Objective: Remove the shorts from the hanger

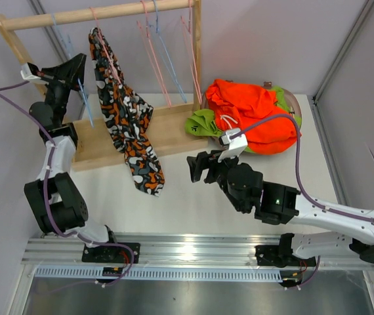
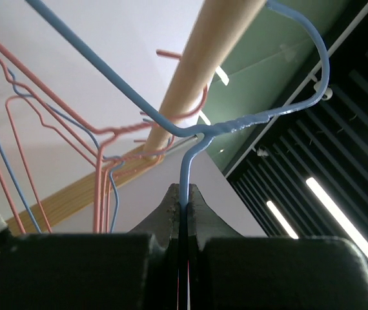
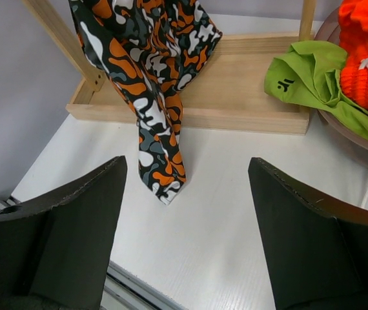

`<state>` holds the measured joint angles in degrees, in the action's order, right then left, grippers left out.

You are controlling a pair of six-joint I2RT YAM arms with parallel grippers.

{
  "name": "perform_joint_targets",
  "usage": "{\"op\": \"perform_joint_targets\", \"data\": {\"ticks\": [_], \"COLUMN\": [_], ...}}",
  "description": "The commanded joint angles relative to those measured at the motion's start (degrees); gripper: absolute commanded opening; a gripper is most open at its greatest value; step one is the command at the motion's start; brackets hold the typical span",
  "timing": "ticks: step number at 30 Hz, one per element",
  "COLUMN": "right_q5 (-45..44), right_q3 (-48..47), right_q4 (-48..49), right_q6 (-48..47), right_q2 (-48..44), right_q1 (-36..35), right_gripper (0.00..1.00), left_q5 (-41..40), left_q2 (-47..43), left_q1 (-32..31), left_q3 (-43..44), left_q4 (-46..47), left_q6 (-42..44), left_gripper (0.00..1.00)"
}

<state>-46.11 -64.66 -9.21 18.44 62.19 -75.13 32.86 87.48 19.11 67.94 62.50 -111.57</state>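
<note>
Right gripper (image 3: pixel 187 213): jaws spread wide, nothing held, well above table (image 3: pixel 223 187). Camouflage shorts (image 3: pixel 152 77): ahead and to left, hung from rail (image 1: pixel 121 11), long axis slanting down toward gripper, tail tip on table. Nearest free arm: right. Left gripper (image 2: pixel 183 197): pinched tight on blue hanger (image 2: pixel 235 123) wire below rail.

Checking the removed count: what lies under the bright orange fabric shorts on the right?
Lime green fabric shorts stick out beneath the bright orange shorts, both heaped in a round brown bowl. Anything deeper in the pile is covered.
</note>
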Motion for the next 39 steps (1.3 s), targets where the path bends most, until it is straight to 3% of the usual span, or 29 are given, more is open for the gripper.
{"op": "perform_joint_targets", "data": {"ticks": [1,20,22,23,28,32,35,39], "right_q5": [1.3,1.9,1.5,1.5,0.8,0.5,0.3,0.2], "right_q3": [-0.7,-0.4,-0.1,0.0,0.5,1.1,1.6,1.8], "right_q4": [0.7,-0.5,-0.5,-0.5,-0.8,-1.0,-1.0,-0.8], "right_q6": [1.3,3.3,3.4,3.4,3.6,3.9,4.1,4.3], "right_q2": [0.7,0.5,0.1,-0.1,-1.1,-1.9,-2.1,-2.3], "right_q1": [0.4,0.1,-0.1,-0.3,-0.7,-0.9,-1.1,-1.3], "right_gripper": [0.82,0.80,0.80,0.80,0.80,0.80,0.80,0.80], "left_q5": [-1.6,0.8,1.1,1.2,1.3,1.7,1.2,1.5], "left_q2": [2.2,6.1,6.4,6.6,7.8,7.6,7.0,5.5], "left_q1": [1.4,4.3,4.4,4.4,5.0,5.1,5.2,5.2], "left_q3": [4.7,10.3,11.3,11.9,13.4,13.7,13.7,13.7], "left_q4": [9.6,-1.2,-3.2,-3.4,-4.7,-5.9,-6.1,-7.0], "left_q6": [-4.1,-2.3,-1.5,-1.5,-1.8,-1.0,-1.1,-0.3], "left_gripper": [0.00,0.00,0.02,0.09,0.11,0.27,0.51,0.69]}}
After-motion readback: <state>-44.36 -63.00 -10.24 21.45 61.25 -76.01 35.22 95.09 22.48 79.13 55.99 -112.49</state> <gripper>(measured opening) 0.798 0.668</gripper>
